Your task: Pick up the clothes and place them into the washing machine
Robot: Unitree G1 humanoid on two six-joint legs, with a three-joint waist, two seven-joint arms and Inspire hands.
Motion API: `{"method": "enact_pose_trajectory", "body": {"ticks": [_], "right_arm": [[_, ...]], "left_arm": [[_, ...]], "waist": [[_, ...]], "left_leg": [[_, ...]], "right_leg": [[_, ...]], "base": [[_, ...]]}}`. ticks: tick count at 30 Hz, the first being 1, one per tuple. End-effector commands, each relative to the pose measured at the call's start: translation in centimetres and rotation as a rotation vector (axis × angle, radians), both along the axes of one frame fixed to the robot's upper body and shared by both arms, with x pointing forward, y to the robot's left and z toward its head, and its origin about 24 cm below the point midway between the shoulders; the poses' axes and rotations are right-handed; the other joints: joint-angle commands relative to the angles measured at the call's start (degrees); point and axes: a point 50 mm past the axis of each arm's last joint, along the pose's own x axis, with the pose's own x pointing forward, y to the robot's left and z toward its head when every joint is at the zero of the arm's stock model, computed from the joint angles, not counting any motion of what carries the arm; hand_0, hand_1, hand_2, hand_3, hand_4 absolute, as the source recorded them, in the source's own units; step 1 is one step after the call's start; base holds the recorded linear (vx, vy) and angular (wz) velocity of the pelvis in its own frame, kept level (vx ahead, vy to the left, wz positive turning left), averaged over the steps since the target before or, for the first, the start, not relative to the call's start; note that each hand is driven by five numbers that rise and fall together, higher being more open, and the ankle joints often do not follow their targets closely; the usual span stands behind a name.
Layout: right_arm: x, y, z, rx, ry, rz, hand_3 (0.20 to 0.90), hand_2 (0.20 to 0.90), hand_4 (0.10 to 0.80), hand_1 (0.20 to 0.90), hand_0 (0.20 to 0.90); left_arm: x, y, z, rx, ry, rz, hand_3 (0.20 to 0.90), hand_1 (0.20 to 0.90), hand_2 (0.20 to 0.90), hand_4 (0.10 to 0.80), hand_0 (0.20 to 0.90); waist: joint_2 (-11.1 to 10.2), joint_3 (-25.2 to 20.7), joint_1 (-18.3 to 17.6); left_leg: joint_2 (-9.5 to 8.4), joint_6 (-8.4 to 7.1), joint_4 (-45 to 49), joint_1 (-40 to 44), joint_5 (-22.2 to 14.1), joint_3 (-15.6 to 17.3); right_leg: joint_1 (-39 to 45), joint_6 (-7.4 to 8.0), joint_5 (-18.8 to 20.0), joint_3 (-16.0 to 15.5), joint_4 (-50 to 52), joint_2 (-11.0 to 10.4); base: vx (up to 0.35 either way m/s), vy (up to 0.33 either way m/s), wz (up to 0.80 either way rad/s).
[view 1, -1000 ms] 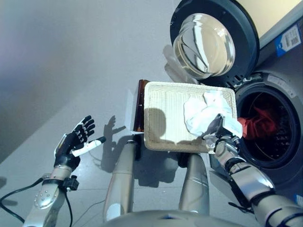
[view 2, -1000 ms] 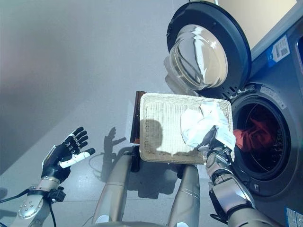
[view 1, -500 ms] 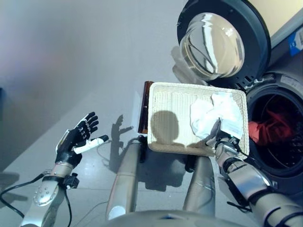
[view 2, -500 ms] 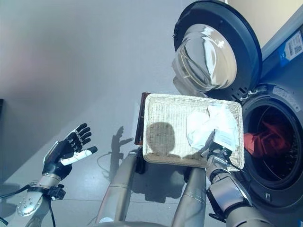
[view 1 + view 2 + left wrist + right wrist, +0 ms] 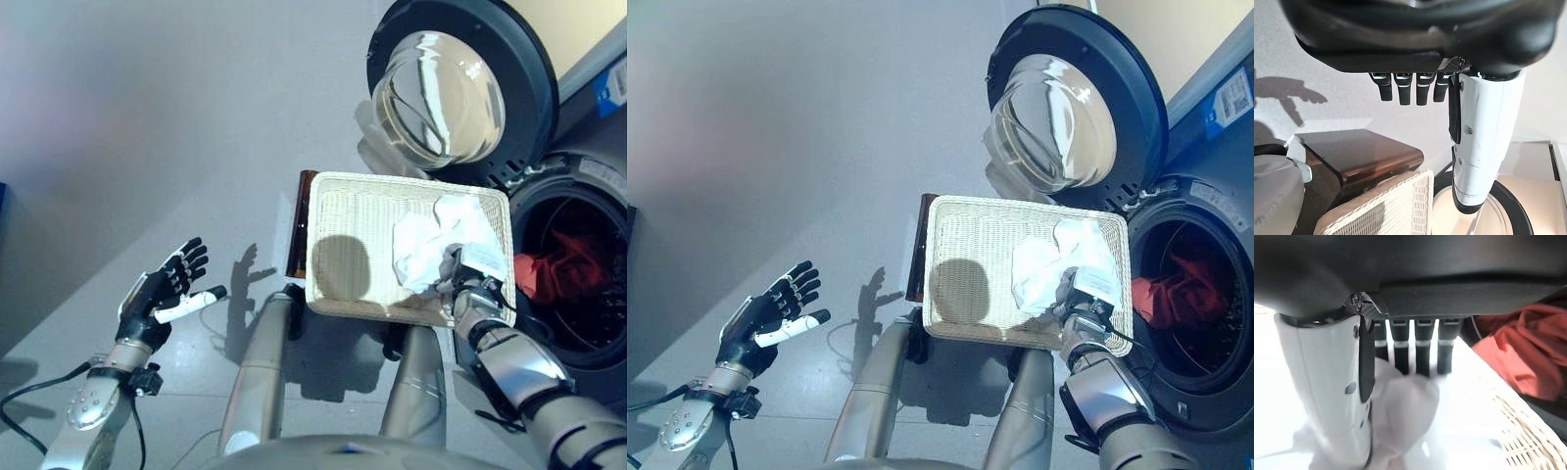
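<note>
- Left eye view: the right hand [image 5: 468, 277] reaches into the white wicker basket [image 5: 353, 235], on the white cloth [image 5: 431, 245] at the end nearest the washing machine [image 5: 578, 284]. A red garment [image 5: 544, 269] lies in the drum.
- Left wrist view: the left hand [image 5: 1415, 49], away from the basket, fingers spread, empty.
- Right wrist view: thumb and fingers [image 5: 1422, 352] start to close on the white cloth.

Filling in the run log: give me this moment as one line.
right hand: closing on white cloth in basket | left hand: open, idle | washer drum: door open, red garment inside
</note>
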Motion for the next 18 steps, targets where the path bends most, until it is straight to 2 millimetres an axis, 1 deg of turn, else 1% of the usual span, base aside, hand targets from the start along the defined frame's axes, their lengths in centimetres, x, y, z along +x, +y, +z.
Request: {"method": "enact_pose_trajectory", "body": {"ticks": [1,7,12,15,16,17,18], "right_arm": [[-0.5,-0.8,-0.1,-0.009,0.014,0.011,0.2,0.2,0.3,0.2,0.2],[0.7,-0.6,1.1,-0.02,-0.033,0.024,0.2,0.2,0.3,0.2,0.2],[1.0,-1.0,1.8,0.049,-0.117,-0.054,0.2,0.2,0.3,0.2,0.2],[1.7,-1.1,2.9,0.216,-0.309,-0.164,0.2,0.2,0.3,0.2,0.2],[2.0,-0.5,3.1,0.385,-0.46,-0.228,0.2,0.2,0.3,0.2,0.2],[2.2,0.1,3.4,0.491,-0.552,-0.243,0.2,0.2,0.3,0.2,0.2],[1.9,0.3,3.2,0.528,-0.584,-0.239,0.2,0.2,0.3,0.2,0.2]], "left_arm": [[0.8,1.2,4.2,0.053,-0.198,0.035,0.9,0.9,0.9,0.8,0.9],[0.6,1.7,4.3,0.058,-0.201,0.064,0.9,0.9,0.9,0.8,0.9],[0.5,1.9,4.0,0.056,-0.191,0.086,0.9,0.9,0.9,0.8,0.9],[0.4,2.1,3.9,0.045,-0.191,0.109,0.9,0.9,0.9,0.8,0.9],[0.5,2.4,3.5,0.031,-0.189,0.14,0.9,0.9,0.9,0.8,0.9],[0.4,2.6,3.1,0.022,-0.18,0.169,0.9,0.9,0.9,0.8,0.9],[0.3,2.8,2.7,0.019,-0.169,0.187,0.9,0.9,0.9,0.8,0.9]], "waist": [[-0.34,-0.2,0.35],[-0.7,-0.55,-0.25],[-0.87,-0.72,-0.49],[-1.07,-0.91,-0.84],[-1.4,-0.95,-1.51],[-1.6,-1.02,-2.21],[-1.91,-1.04,-2.7]], "left_leg": [[2.3,-3.91,-7.14,-0.19,3.2,-2.03],[2.63,-3.96,-7.06,-0.76,3.18,-1.98],[2.78,-3.91,-7.71,-0.44,3.44,-1.8],[2.85,-3.79,-8.96,0.71,3.72,-1.64],[2.95,-3.74,-9.58,1.23,3.9,-1.51],[3.15,-3.73,-10.15,1.71,4.02,-1.39],[3.23,-3.71,-10.41,2.16,4.08,-1.39]], "right_leg": [[-0.98,-1.17,1.21,2.77,-1.93,-0.53],[-1.79,-1.33,1.31,2.92,-1.81,-0.3],[-1.52,-1.35,1.74,2.78,-2.32,-0.17],[-0.66,-1.33,2.45,2.75,-3.5,0.02],[-0.1,-1.32,2.88,2.71,-4.31,0.3],[0.28,-1.33,3.11,2.7,-4.93,0.53],[0.79,-1.28,3.38,2.67,-5.51,0.62]], "base": [[0.0,0.0,0.0],[-0.003,0.0,-0.01],[0.0,0.0,-0.01],[0.0,0.0,0.0],[0.025,0.018,-0.04],[0.029,0.015,-0.07],[0.027,0.009,-0.13]]}}
